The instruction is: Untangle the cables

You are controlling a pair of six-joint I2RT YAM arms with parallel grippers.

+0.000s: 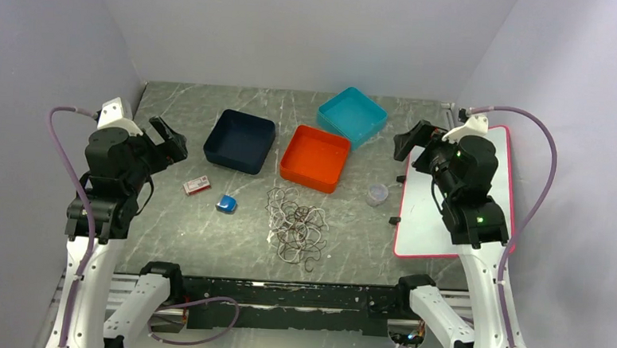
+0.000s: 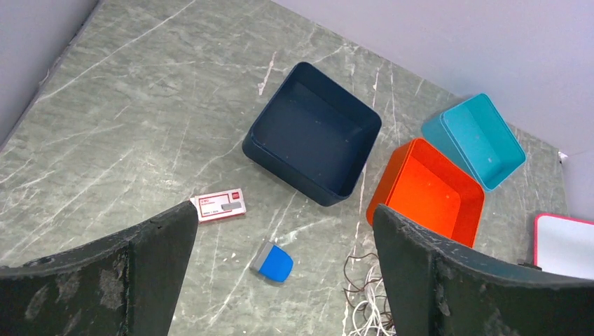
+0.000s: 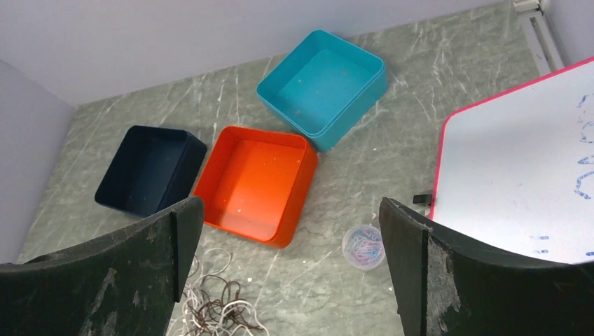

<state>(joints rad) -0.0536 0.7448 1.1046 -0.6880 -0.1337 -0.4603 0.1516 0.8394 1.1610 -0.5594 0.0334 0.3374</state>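
The cables (image 1: pixel 295 224) lie as one tangled heap of thin white and dark loops on the marble table, near the front middle. Part of the heap shows in the left wrist view (image 2: pixel 364 294) and in the right wrist view (image 3: pixel 213 302). My left gripper (image 1: pixel 167 140) hangs raised at the left side, open, nothing between its fingers, well left of the heap. My right gripper (image 1: pixel 411 139) hangs raised at the right, open and empty too, above the table beside the whiteboard. In the wrist views the left gripper (image 2: pixel 284 269) and the right gripper (image 3: pixel 291 259) both show wide gaps.
A navy tray (image 1: pixel 241 141), an orange tray (image 1: pixel 316 158) and a teal tray (image 1: pixel 352 115) stand behind the heap. A small red-white box (image 1: pixel 197 186) and a blue eraser-like block (image 1: pixel 225 204) lie left of it. A clear cup of paper clips (image 1: pixel 377 195) sits beside the pink-edged whiteboard (image 1: pixel 447 205).
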